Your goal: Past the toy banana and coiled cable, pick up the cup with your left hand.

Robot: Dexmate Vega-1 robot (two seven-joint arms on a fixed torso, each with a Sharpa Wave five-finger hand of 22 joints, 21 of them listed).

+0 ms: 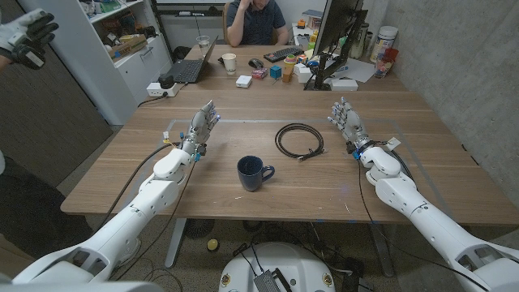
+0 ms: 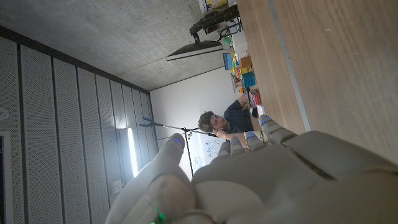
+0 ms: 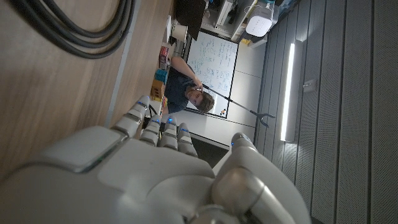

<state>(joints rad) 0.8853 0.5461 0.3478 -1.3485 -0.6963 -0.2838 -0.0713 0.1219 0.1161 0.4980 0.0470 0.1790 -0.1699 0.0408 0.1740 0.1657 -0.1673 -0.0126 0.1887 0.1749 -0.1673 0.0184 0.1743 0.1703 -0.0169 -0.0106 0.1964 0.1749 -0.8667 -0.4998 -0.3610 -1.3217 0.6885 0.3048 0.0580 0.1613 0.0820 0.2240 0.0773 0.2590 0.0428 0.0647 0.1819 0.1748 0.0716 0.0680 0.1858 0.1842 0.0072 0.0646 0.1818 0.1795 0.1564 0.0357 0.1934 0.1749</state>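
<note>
On table, unmarked blue cup, coiled cable

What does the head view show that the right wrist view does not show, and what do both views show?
Head view alone: the dark blue ceramic cup with its handle toward the robot's right, standing on the wooden table between the arms, and the left hand, fingers up and holding nothing. Right wrist view alone: the whiteboard on the far wall and the bright strip light. Both: the right hand, holding nothing, the black coiled cable near it, the table, and the seated person behind it.
</note>
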